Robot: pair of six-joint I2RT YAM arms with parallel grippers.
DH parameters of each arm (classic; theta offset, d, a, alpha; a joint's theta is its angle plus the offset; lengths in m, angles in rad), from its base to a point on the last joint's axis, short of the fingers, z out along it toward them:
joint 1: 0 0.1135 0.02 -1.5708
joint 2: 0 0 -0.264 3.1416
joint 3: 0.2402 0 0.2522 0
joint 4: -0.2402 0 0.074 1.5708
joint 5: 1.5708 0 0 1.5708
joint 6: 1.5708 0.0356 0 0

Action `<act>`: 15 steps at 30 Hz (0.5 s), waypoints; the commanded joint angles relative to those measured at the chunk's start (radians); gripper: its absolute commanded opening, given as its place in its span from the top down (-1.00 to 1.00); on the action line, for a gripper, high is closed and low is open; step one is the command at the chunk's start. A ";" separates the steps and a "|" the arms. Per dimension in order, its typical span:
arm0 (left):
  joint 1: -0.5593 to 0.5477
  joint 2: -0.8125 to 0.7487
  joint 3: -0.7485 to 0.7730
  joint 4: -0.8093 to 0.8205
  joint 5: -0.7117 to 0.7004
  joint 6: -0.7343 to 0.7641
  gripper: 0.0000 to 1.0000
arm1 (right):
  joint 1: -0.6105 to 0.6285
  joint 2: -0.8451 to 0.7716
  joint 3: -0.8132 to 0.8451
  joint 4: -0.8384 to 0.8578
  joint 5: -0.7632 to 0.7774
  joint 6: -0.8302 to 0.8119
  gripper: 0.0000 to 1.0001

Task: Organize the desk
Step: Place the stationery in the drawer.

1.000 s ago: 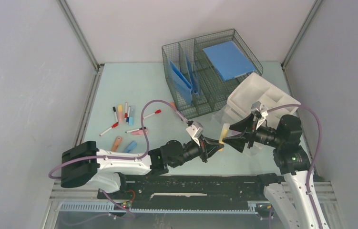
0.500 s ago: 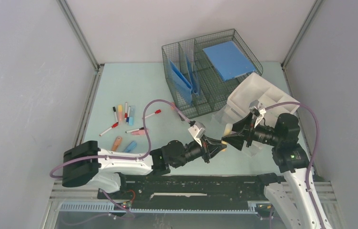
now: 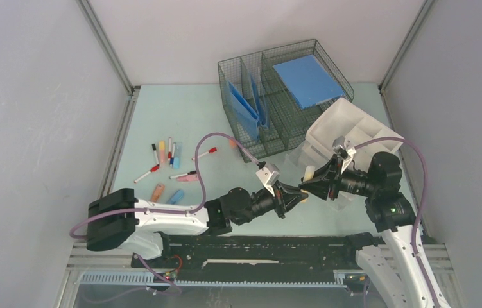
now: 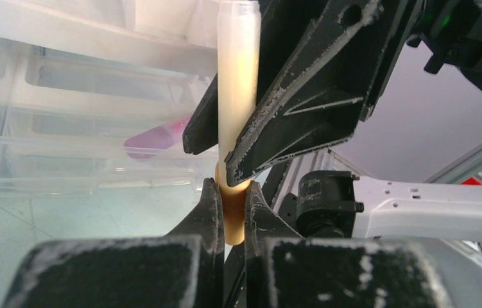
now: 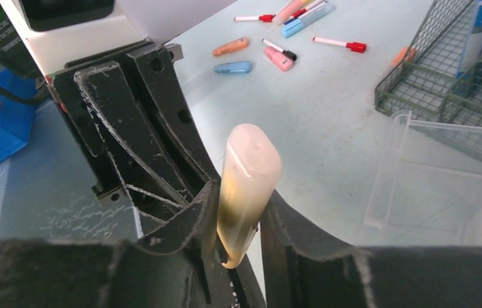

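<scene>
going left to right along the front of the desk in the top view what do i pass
orange marker → blue marker → left tool → right tool. Both tools are shut on one pale yellow marker, which overlaps them, so it is left out of the order.

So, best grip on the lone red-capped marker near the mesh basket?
Grip the red-capped marker mid-barrel, coming straight down and closing across its length: it lies flat on the desk, thin and round, clear of the other pens.

The pale tube (image 5: 249, 170) is held at its lower end by the left gripper; centre-left, a pink thing (image 4: 154, 136) blurs inside the clear drawer (image 4: 7, 151).
</scene>
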 commanded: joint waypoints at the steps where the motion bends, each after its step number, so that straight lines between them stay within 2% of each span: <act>1: -0.010 0.004 0.046 0.043 0.019 0.027 0.94 | 0.005 0.004 -0.002 0.019 -0.029 -0.027 0.47; 6: -0.011 0.007 0.045 0.042 0.018 0.024 0.70 | 0.006 0.000 -0.002 0.019 -0.054 -0.041 0.98; 10: -0.010 0.006 0.043 0.042 0.016 0.018 0.44 | 0.006 -0.007 -0.002 0.015 -0.068 -0.076 1.00; 15: -0.011 -0.007 0.036 0.029 -0.001 0.004 -0.03 | 0.007 -0.023 -0.002 0.005 -0.066 -0.113 1.00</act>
